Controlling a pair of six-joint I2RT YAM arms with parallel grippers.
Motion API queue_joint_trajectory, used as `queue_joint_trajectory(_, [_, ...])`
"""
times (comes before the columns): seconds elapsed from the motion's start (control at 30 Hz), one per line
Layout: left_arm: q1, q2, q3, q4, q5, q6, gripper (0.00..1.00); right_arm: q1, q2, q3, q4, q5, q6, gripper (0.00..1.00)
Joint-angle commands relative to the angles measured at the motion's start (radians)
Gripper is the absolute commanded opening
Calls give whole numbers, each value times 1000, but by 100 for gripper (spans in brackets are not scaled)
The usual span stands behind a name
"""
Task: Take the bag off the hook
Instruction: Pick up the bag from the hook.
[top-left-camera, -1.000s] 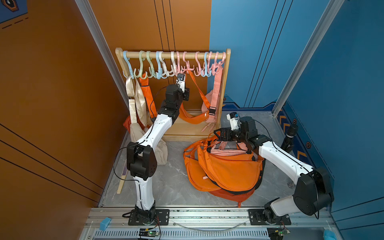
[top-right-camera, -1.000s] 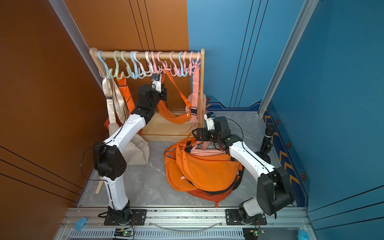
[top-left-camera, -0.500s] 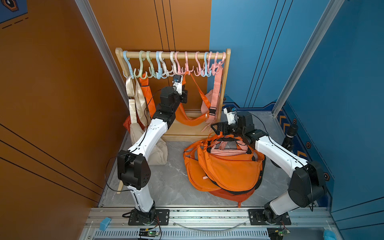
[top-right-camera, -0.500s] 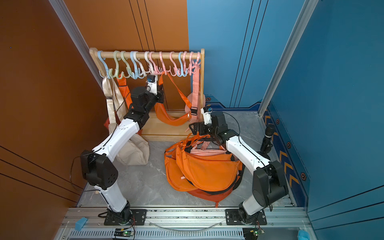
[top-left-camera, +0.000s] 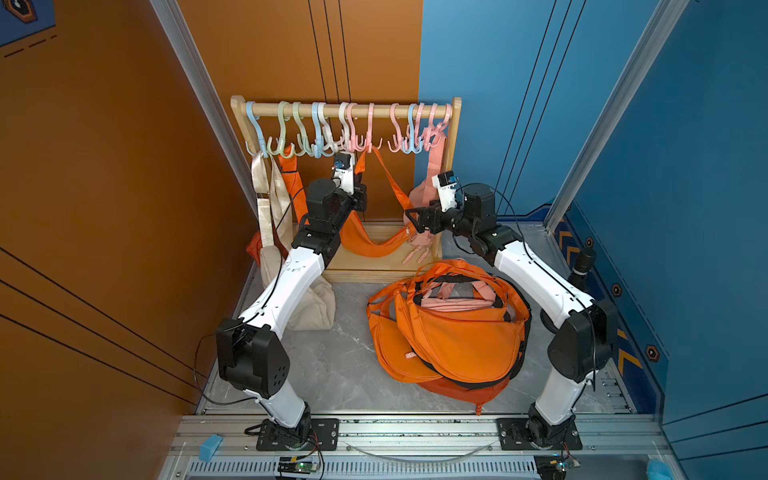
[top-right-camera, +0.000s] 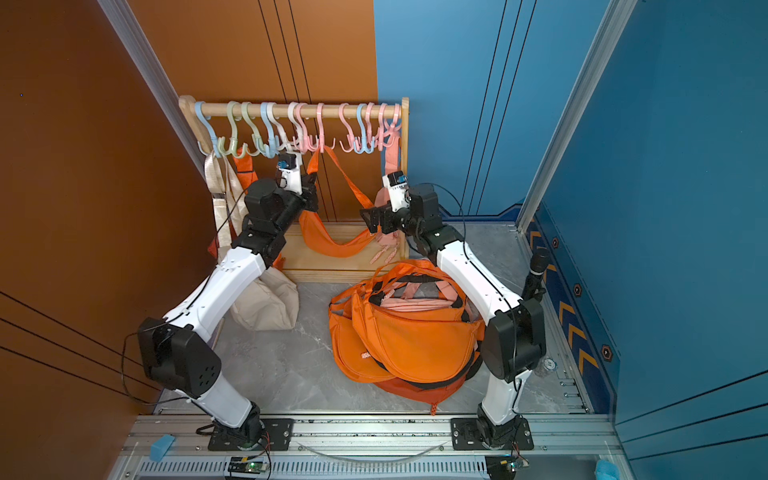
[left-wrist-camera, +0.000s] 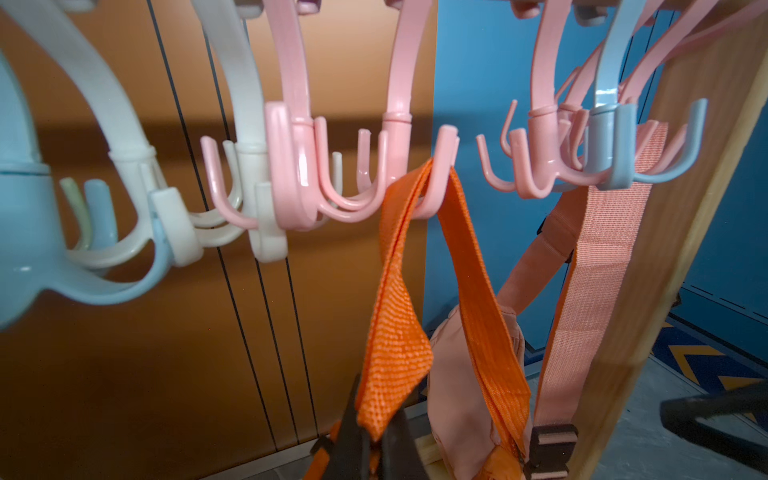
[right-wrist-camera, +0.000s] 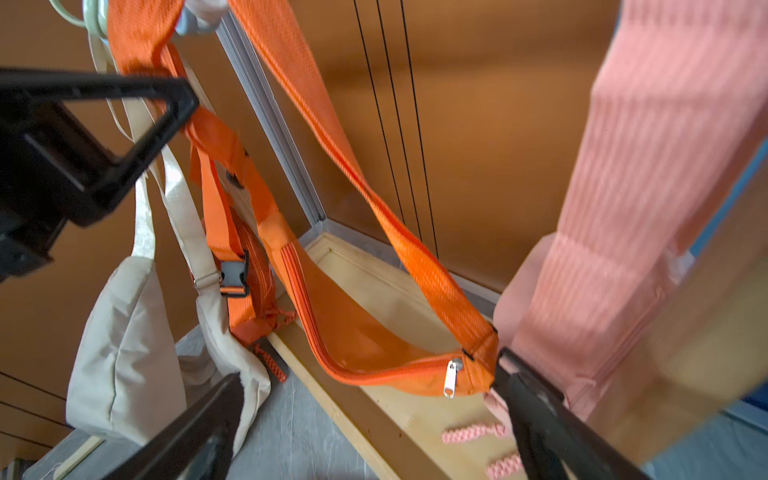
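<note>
Under the pink hook (left-wrist-camera: 440, 166), left claw (left-wrist-camera: 374, 444) clamps the orange bag (top-left-camera: 374, 247) by its strap (left-wrist-camera: 395, 332); right claw (top-left-camera: 409, 222) gapes nearby.

- My left gripper (left-wrist-camera: 370, 446), clamped on the orange strap (left-wrist-camera: 399, 311): pink hooks (left-wrist-camera: 299, 166) crowd one side, open gap before the next hook cluster (left-wrist-camera: 536, 166) opposite.
- My right gripper (top-left-camera: 415, 222), jaws wide: pink strap (right-wrist-camera: 648, 166) and wooden post (top-left-camera: 456, 124) close beside.
- On the floor (top-left-camera: 349, 365): bare lane between beige bag (top-left-camera: 316, 307) and orange bag heap (top-left-camera: 449, 336).
</note>
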Motion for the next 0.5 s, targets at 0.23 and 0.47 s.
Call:
queue_joint_trajectory(0.23, [23,-101,-91,57,0,-28,0,25,266,411,-138,-64,-15,100])
queue_joint_trajectory(0.47, [34,-137,-142,76,0,-62,0,31,402,606,-195,-33,-3,98])
